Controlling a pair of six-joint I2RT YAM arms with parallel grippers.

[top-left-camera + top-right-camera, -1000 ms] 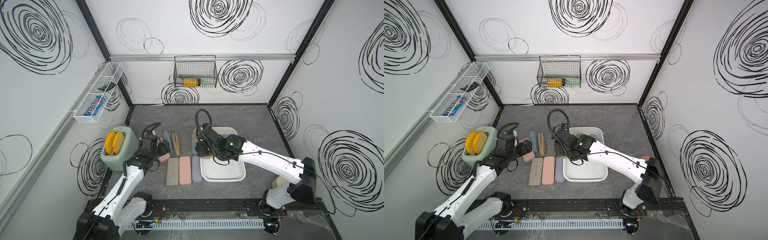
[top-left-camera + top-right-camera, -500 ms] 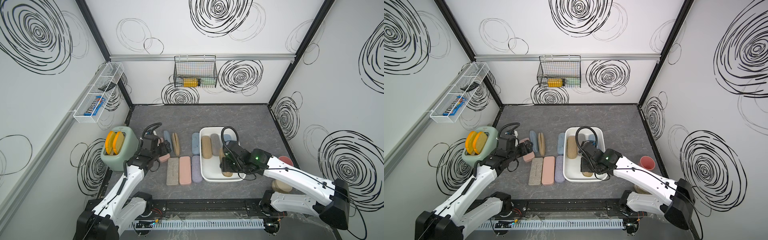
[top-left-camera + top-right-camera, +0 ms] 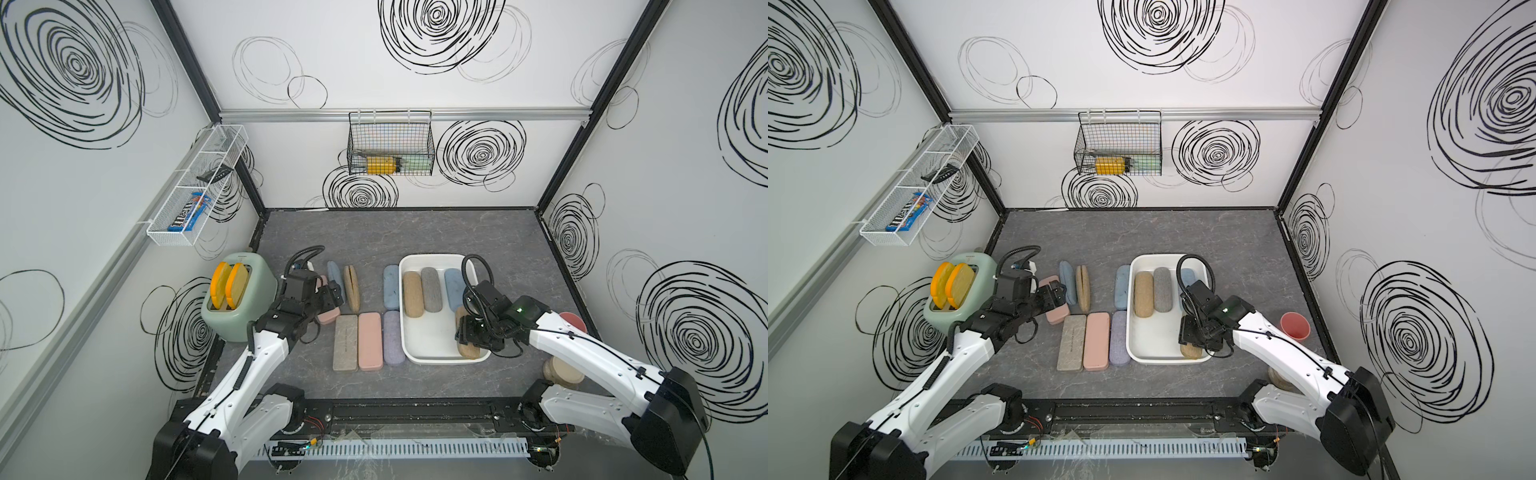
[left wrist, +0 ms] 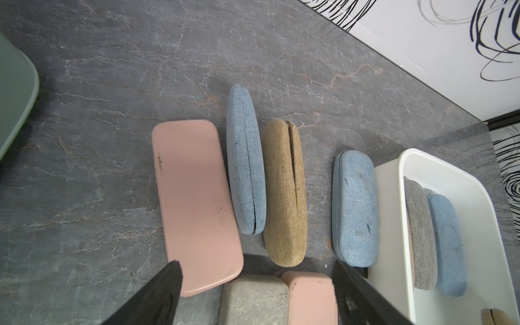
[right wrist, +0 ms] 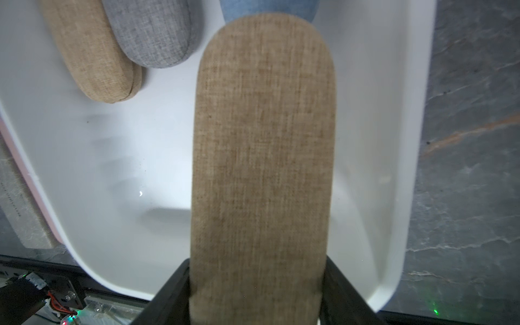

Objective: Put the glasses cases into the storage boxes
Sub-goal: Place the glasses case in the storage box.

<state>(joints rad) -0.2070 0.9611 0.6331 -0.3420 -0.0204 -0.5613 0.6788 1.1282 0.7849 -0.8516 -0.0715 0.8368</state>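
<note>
Tan case (image 5: 263,168) clenched in right jaws over the white tub (image 5: 389,135); left jaws spread wide, empty.

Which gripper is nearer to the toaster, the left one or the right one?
Left. The left gripper is open over a pink case near the toaster. The right gripper is far across the table, at the tub, shut on a tan case.

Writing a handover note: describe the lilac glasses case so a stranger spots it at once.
Start at the white tub. Along its wall on the toaster side lie two rounded cases; the lilac case is the one nearer the robot bases, between the tub and a flat pink case. The blue case lies beyond it; only this one is lilac.
</note>
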